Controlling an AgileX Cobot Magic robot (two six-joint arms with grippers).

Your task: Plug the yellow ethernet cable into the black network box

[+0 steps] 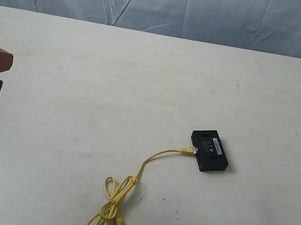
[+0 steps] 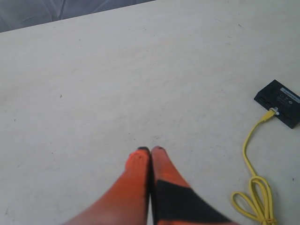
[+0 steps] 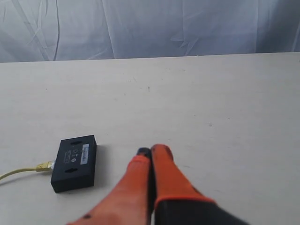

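Note:
The black network box (image 1: 209, 151) lies flat on the table, right of centre, label strip up. The yellow ethernet cable (image 1: 145, 163) runs from the box's left side to loose loops (image 1: 111, 204) near the front edge. One plug (image 1: 188, 150) sits against the box's side, seemingly in a port; the other plug (image 1: 119, 223) lies free by the loops. My left gripper (image 1: 1, 73) hovers at the far left, shut and empty (image 2: 150, 150), far from the box (image 2: 279, 102) and the cable (image 2: 247, 150). My right gripper (image 3: 151, 151) is shut on nothing, well above the table, off to the right of the box (image 3: 75, 161).
A cream tabletop (image 1: 115, 83) fills the scene, its far edge (image 1: 163, 34) meeting a wrinkled pale blue-grey cloth backdrop (image 1: 214, 10). The right arm does not show in the exterior view.

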